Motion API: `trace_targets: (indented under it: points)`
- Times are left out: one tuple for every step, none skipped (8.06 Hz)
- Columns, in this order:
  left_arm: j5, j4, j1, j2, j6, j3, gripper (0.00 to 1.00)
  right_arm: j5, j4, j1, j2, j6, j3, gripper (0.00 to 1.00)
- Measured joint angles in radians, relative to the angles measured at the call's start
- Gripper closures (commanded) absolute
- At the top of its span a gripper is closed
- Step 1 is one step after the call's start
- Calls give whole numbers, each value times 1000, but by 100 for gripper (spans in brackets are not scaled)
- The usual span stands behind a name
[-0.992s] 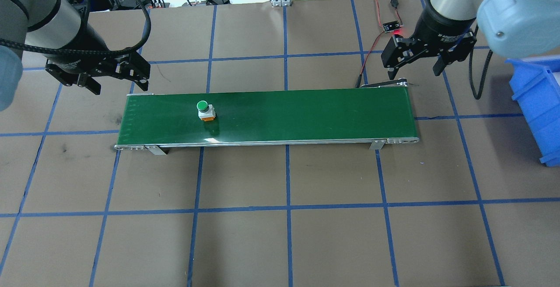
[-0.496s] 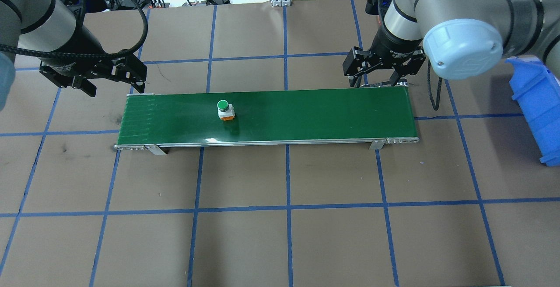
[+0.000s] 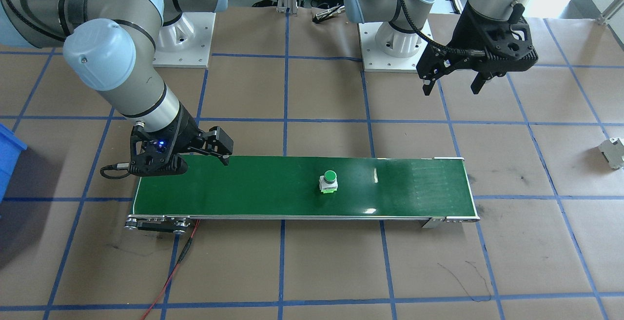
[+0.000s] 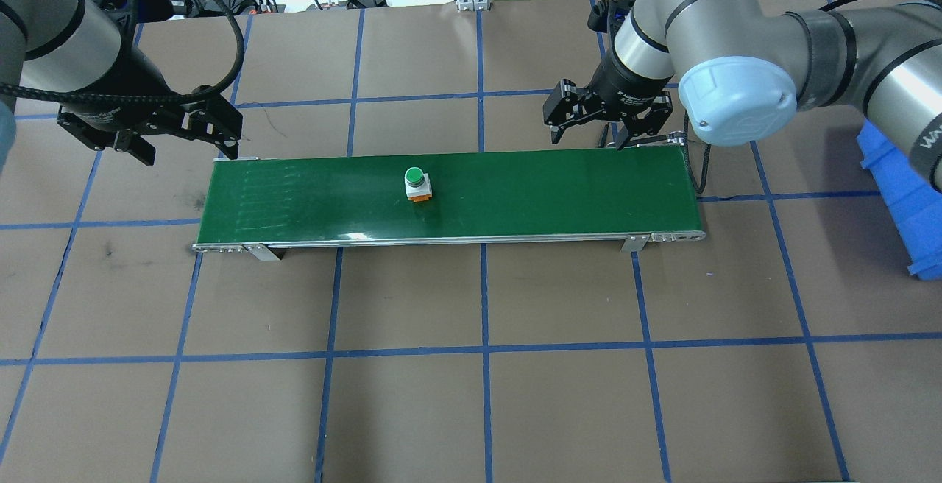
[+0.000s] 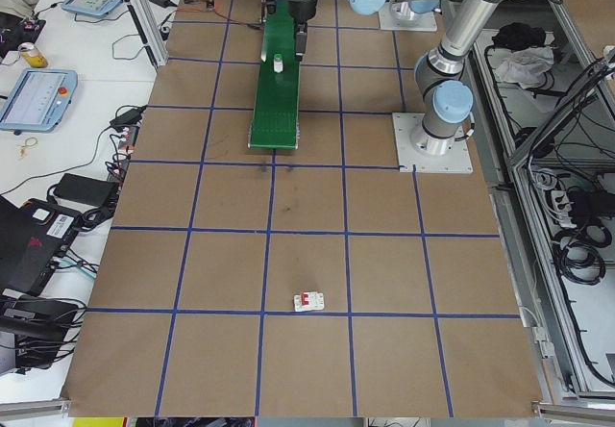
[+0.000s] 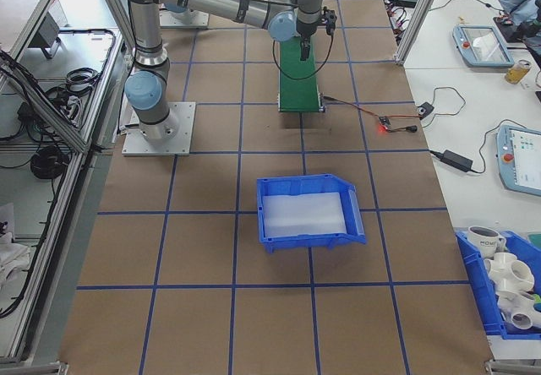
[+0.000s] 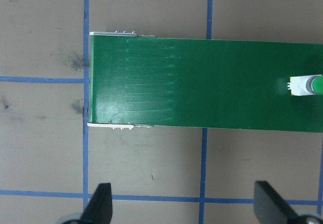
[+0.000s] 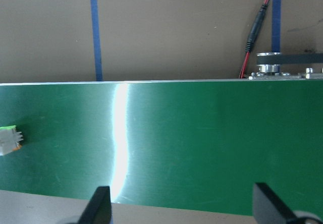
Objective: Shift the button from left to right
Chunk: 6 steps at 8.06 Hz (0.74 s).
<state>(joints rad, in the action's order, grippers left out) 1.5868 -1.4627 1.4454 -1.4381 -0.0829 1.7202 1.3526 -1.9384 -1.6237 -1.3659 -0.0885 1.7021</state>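
1. The left claw (image 4: pixel 180 138) hangs open and empty above the desk, just behind the left end of the green conveyor belt (image 4: pixel 309 210). It has drifted slightly further left over the last second, away from the button; its part of the task looks finished.
2. The conveyor belt lies along the middle of the desk, nearer the back edge than the front. A patch of faint ribbed marks shows near its left end.
3. The button (image 4: pixel 416 184) stands upright on the belt, green cap up, a little left of the belt's middle. A second ago it was clearly nearer the left end. No claw touches it, so the belt seems to be carrying it rightwards.
4. The right claw (image 4: pixel 590 128) is open, holding nothing. It has swung in from the desk's back right corner and now hovers at the belt's back edge, over its right part, well apart from the button.
5. My reading: the transfer is underway and the right claw is positioned to catch the button as it arrives.
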Motion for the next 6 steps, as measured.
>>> trace_targets:
  points:
    - [-1,2,0,0,0,1,0,-14,-13,-10,3,-26,0,0]
    - [-2,5,0,0,0,3,0,-22,-30,-28,10,-54,1,0]
    - [-2,8,0,0,0,3,0,-24,-59,-60,23,-105,1,0]
    - [-2,9,0,0,0,3,0,-21,-93,-94,38,-158,1,0]
    - [-1,9,0,0,0,4,0,-12,-114,-123,50,-190,1,0]
    - [-1,9,0,0,0,5,0,5,-127,-154,65,-201,2,0]
